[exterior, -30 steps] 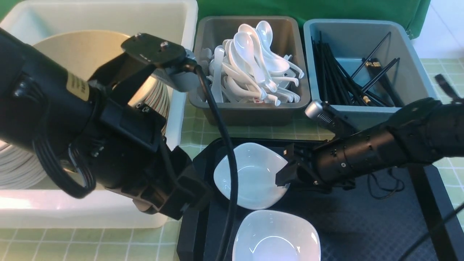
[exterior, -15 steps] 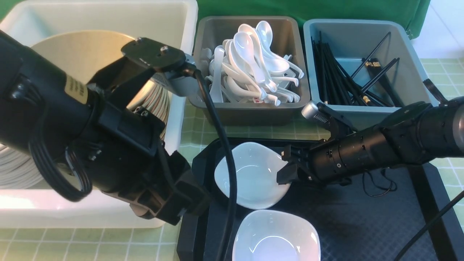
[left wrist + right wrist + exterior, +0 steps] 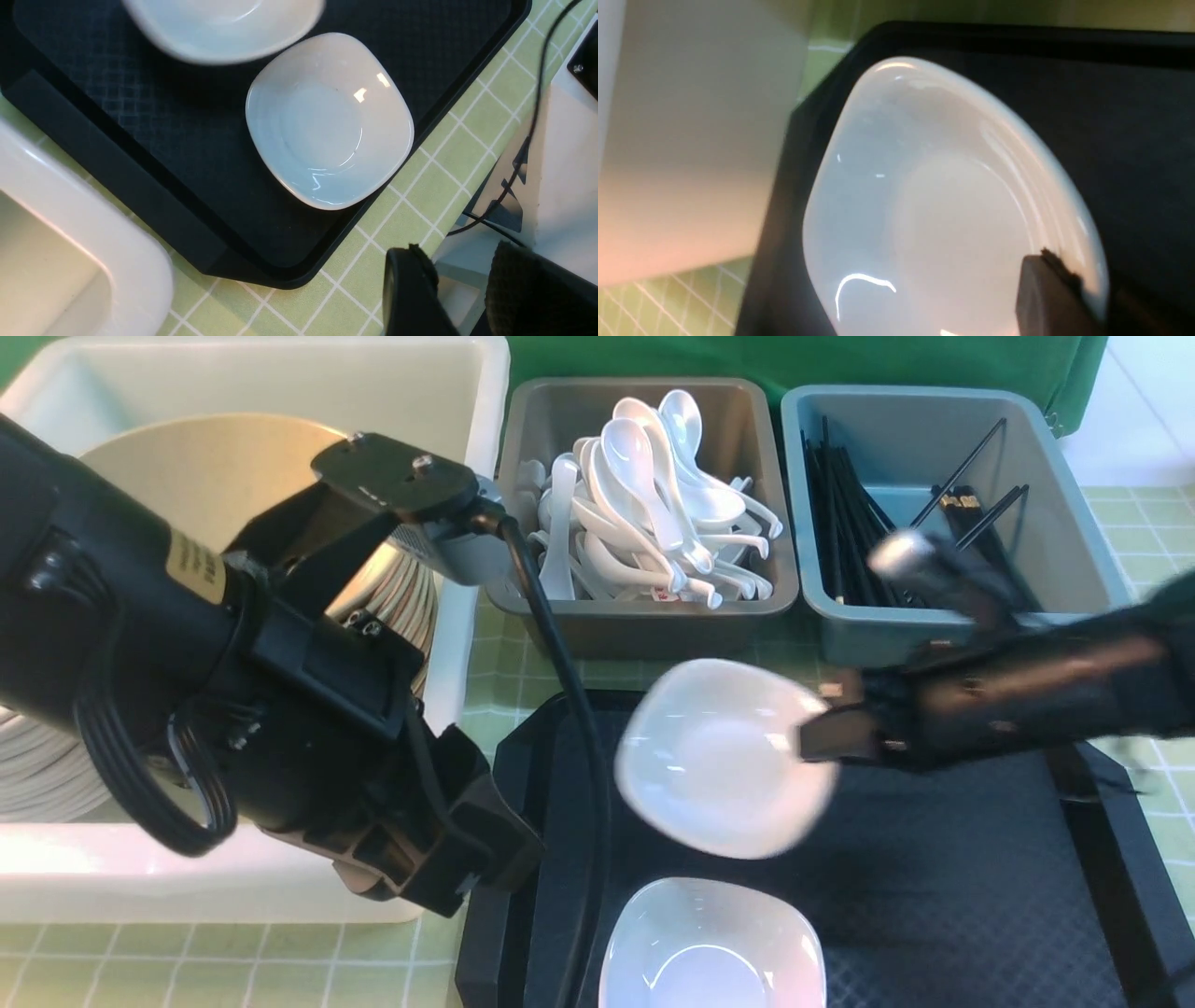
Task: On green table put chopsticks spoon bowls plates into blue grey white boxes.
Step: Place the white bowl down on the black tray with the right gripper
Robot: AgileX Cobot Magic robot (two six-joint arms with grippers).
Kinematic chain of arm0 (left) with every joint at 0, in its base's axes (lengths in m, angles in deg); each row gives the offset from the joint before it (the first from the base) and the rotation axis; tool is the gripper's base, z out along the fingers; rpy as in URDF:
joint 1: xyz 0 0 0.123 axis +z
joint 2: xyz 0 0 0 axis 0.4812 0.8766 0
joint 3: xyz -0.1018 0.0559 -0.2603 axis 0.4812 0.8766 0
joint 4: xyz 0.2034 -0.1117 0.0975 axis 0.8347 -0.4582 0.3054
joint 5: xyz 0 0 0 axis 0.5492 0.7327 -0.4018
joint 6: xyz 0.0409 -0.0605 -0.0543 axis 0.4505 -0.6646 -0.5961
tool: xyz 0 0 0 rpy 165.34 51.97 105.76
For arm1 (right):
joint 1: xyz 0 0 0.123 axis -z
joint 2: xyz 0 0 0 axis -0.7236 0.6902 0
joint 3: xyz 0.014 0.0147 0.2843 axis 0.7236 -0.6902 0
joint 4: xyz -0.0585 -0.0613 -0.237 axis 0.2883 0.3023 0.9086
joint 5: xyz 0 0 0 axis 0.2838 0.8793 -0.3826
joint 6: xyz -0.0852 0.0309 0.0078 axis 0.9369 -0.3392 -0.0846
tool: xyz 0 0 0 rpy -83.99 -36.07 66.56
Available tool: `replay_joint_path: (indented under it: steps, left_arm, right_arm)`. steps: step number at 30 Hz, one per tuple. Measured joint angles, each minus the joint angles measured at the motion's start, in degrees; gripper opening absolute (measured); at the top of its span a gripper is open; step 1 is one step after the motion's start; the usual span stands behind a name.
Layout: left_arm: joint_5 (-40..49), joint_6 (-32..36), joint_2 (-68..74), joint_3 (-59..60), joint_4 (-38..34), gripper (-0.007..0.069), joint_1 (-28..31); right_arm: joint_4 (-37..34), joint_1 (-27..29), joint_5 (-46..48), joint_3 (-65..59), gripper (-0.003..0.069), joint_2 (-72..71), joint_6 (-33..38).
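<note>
My right gripper (image 3: pixel 822 733) is shut on the rim of a white plate (image 3: pixel 719 756) and holds it tilted above the black tray (image 3: pixel 934 915). In the right wrist view one finger (image 3: pixel 1045 289) lies inside the plate (image 3: pixel 934 200). A second plate (image 3: pixel 709 943) rests on the tray's near end. My left gripper (image 3: pixel 460 266) hangs open and empty over the green table (image 3: pixel 402 219), beside that plate (image 3: pixel 327 121). Tan bowls (image 3: pixel 205 467) stand in the white box (image 3: pixel 280 373), spoons (image 3: pixel 644 495) fill the grey box (image 3: pixel 644 625), and chopsticks (image 3: pixel 868 532) lie in the blue box (image 3: pixel 1074 476).
My left arm (image 3: pixel 280 691) is bulky and hides much of the white box and the tray's left edge. Its cable (image 3: pixel 569 709) hangs across the tray. The grey and blue boxes stand side by side behind the tray, the white box to its left.
My right gripper has closed on the far plate's rim and lifted it off the tray, up and to the right. The left arm has stayed put.
</note>
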Motion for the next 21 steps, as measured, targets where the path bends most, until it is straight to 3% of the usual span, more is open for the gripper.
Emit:
replay_joint_path:
  steps: [5,8,21]
  left_arm:
    - [-0.6,0.5,0.0,0.0,0.0,0.0211,0.0]
    - [-2.3,0.7,0.0,0.0,0.0,0.0211,0.0]
    - [-6.4,1.0,0.0,0.0,-0.4,0.0211,0.0]
  right_arm:
    - [5.0,10.7,0.8,-8.7,0.0054,-10.4,-1.6]
    - [6.5,14.4,1.9,-13.0,0.0054,-14.8,-1.7]
    - [7.2,14.9,-0.1,-22.8,0.0078,-15.1,-1.8]
